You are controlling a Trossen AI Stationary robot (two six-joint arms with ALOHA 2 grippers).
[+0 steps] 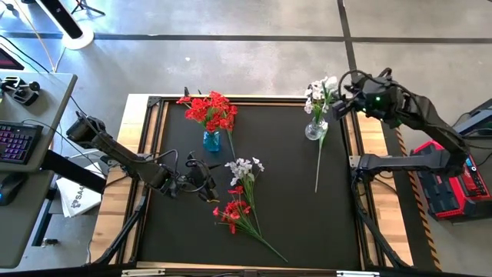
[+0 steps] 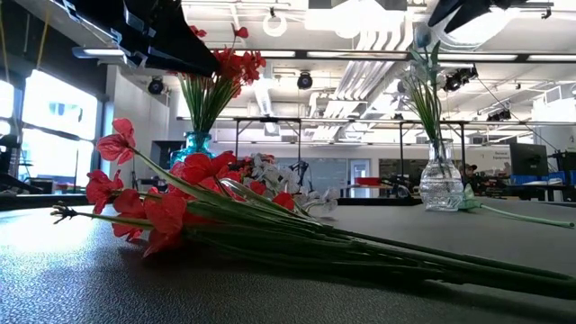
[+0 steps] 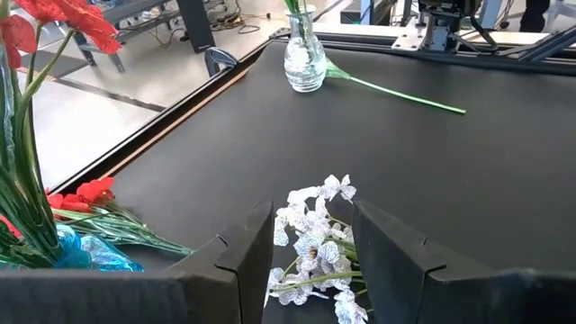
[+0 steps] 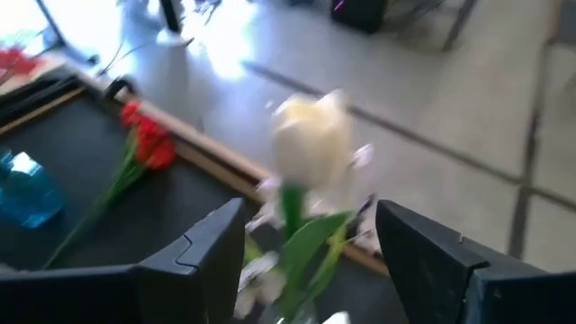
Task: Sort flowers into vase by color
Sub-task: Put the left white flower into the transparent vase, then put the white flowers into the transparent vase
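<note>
Now right gripper (image 1: 336,105) open beside upright white flowers (image 1: 320,92); left gripper (image 1: 209,185) half-open.

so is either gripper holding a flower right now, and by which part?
No. Right gripper is open over the clear vase, white blossom between its fingers. Left gripper is open near the white sprig, not gripping.

The right gripper (image 4: 310,238) hovers open above the clear vase (image 1: 314,129); the left gripper (image 3: 312,243), well away from it, stands open.
</note>
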